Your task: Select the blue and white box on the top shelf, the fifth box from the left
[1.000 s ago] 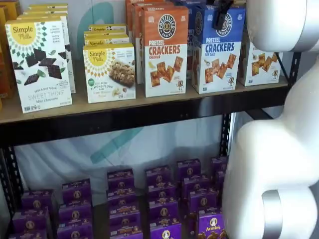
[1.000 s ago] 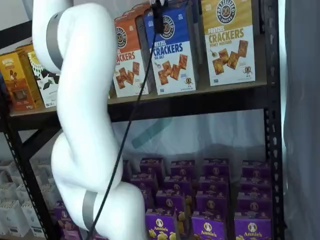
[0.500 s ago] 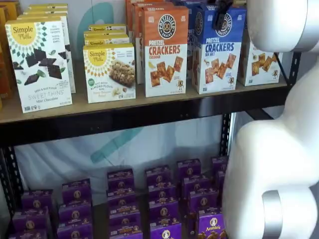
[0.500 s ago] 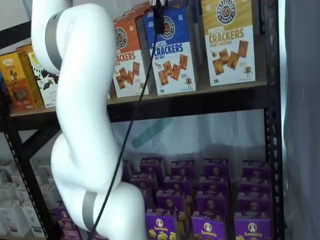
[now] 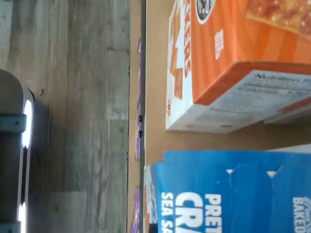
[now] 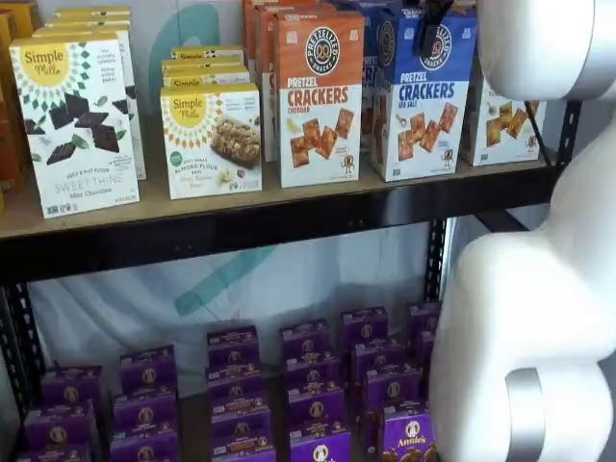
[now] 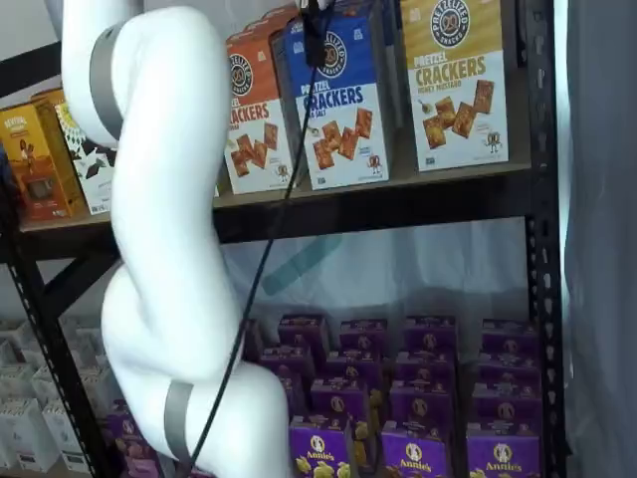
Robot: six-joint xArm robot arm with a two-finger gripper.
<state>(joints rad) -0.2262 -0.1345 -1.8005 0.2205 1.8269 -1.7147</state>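
**Jaws closed on the blue and white box**

We see the gripper (image 6: 430, 29) at the top front of the blue and white box (image 6: 420, 101); over the last second its fingers went from partly apart to clamped on the box's top edge. The box now leans slightly compared with a second ago, standing on the top shelf (image 6: 241, 226) right of the orange box (image 6: 320, 96), near the front edge. We judge the grasp made; pulling it out comes next.
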